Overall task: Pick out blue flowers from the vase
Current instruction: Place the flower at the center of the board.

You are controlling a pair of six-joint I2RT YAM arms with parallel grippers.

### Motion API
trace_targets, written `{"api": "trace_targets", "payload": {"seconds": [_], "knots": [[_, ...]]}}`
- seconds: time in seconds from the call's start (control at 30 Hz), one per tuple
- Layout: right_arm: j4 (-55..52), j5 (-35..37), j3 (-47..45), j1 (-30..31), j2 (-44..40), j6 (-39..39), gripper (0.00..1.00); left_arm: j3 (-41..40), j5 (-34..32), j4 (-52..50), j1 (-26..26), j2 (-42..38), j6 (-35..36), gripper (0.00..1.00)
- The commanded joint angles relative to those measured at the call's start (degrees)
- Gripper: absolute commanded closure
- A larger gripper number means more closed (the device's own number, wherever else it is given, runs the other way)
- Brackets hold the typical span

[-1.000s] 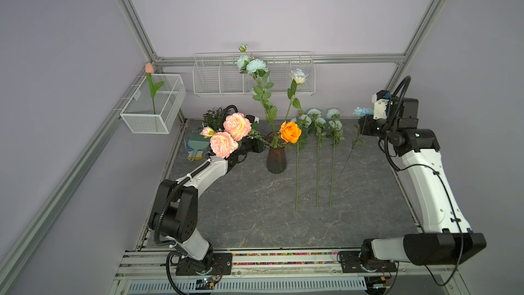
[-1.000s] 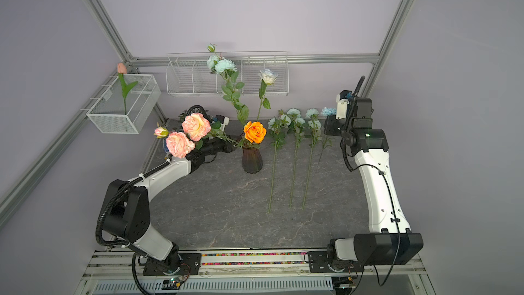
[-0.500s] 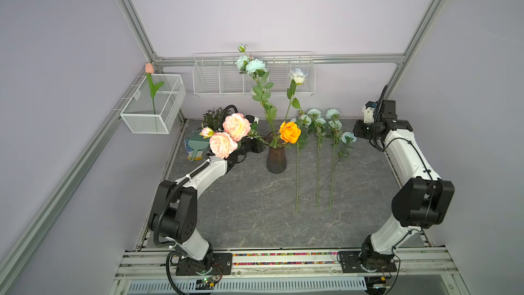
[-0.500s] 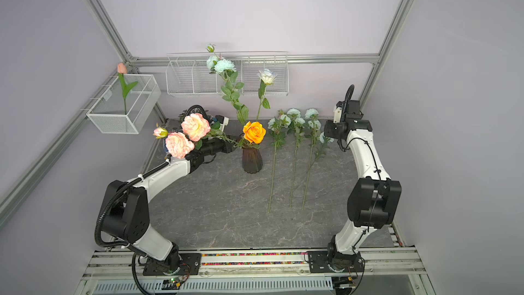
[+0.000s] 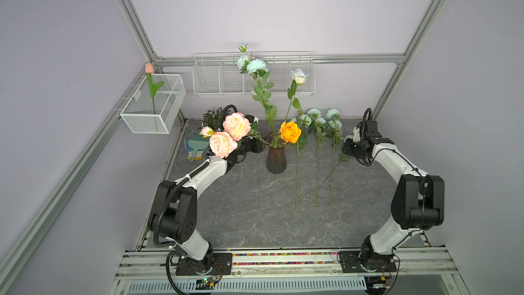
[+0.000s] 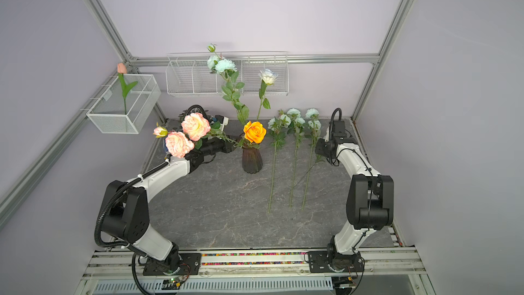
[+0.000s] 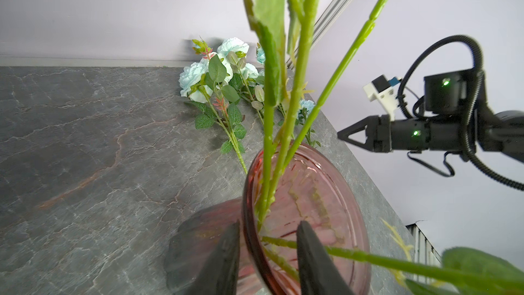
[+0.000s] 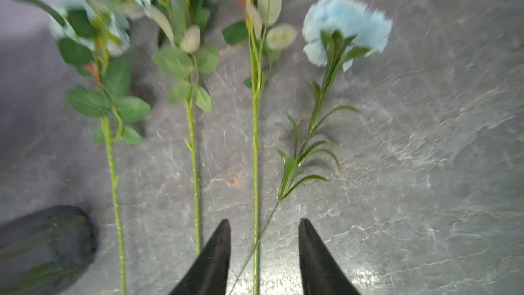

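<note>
The dark ribbed vase [image 5: 275, 158] [image 6: 251, 160] stands mid-table. It holds a tall blue flowers stem [image 5: 255, 65], a white-blue rose [image 5: 297, 76], an orange rose [image 5: 290, 131] and pink peonies [image 5: 235, 126]. My left gripper [image 7: 269, 224] is open around the vase rim [image 7: 312, 194], one finger inside and one outside. Three blue flower stems [image 5: 317, 166] lie side by side to the right of the vase. A thinner blue bloom [image 8: 346, 26] lies slanted beside them. My right gripper [image 8: 263, 220] [image 5: 344, 148] hovers open just above these stems, holding nothing.
A wire basket [image 5: 153, 114] with a pink tulip [image 5: 149, 68] hangs on the left wall. A longer wire basket [image 5: 221, 80] hangs on the back wall. A potted green plant [image 5: 212, 114] and a teal brush [image 5: 195, 143] sit at the back left corner.
My right arm swung down and left with the thin blue flower. It laid the flower on the table by the other stems and opened its jaws. The left arm has not moved.
</note>
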Motion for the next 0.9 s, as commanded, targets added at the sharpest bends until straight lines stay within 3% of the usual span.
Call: {"api": "trace_targets", "payload": {"seconds": [0.0,0.17,0.27,0.53,0.87], "knots": [[6.20,5.64,-1.36,1.72,2.17,12.77,0.56,-0.31,-0.10,-1.00,0.43,1.60,0.15,0.64],[8.65,8.67,-2.81,2.56,6.47,24.06,0.56,-0.52,-0.09,-1.44,0.49,1.10,0.40,0.64],[7.53,9.87,-2.06,2.56,8.76,26.76,0.57,-0.93,-0.35,-1.87,0.53,0.51,0.72,0.64],[10.46,6.52,-2.95,2.51,12.43,28.79,0.61,-1.15,-0.40,-2.49,0.95,0.20,1.20,0.64],[11.48,6.06,-8.05,3.77,8.56,30.25,0.64,-1.72,0.08,-1.00,0.97,0.81,0.32,0.64]]}}
